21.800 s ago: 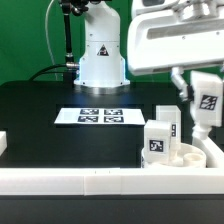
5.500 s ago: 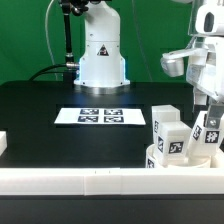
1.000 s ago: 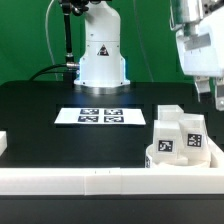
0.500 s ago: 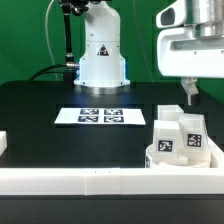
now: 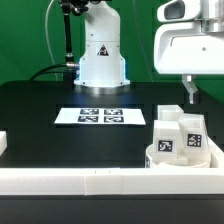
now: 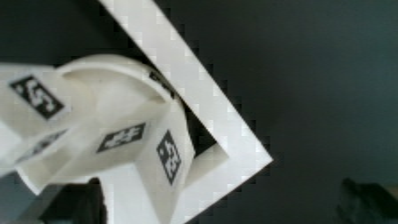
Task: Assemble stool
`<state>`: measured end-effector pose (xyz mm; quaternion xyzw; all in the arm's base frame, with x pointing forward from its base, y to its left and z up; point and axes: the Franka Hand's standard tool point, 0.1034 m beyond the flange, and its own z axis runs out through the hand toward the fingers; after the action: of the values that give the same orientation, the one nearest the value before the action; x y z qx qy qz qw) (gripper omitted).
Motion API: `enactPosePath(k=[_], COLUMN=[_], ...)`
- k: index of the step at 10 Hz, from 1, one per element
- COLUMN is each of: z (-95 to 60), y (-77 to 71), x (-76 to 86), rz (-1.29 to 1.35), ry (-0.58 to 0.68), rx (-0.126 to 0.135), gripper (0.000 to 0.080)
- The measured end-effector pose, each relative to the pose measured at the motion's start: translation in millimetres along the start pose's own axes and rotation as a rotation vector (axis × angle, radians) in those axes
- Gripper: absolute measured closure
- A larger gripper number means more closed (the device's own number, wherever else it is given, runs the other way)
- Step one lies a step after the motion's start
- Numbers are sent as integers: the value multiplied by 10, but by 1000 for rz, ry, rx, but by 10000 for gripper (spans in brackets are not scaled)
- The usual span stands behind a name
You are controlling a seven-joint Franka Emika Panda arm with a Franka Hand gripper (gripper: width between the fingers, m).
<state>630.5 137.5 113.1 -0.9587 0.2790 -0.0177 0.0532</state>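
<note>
The stool's round white seat disc (image 5: 178, 158) lies at the exterior view's right, against the front rail. Three chunky white legs stand upright in it; two of them (image 5: 166, 139) (image 5: 193, 137) show black-and-white tags, and the third (image 5: 168, 113) stands behind them. My gripper (image 5: 190, 98) hangs above the stool, clear of the legs, open and empty. In the wrist view the seat (image 6: 103, 82) and the tagged legs (image 6: 125, 140) lie below my gripper (image 6: 214, 208), whose dark fingers (image 6: 63, 203) sit far apart at the picture's edge.
The long white border rail (image 5: 100, 181) runs along the table's front and shows in the wrist view (image 6: 192, 88) too. The marker board (image 5: 100, 116) lies mid-table. The robot base (image 5: 102, 55) stands at the back. A small white block (image 5: 3, 143) sits at the exterior view's left edge.
My gripper has moved toward the exterior view's right above the stool and turned. It has let go of the tagged leg it held, which now stands in the seat's right side.
</note>
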Motion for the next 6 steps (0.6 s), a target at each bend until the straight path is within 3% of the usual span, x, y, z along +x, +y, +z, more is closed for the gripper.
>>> enactPosePath(k=[4,6], z=[30,30], y=[95,88], x=[71,81], rz=[-595,-728], ry=[-24,-22], rx=[-46,-50], gripper=[151,151])
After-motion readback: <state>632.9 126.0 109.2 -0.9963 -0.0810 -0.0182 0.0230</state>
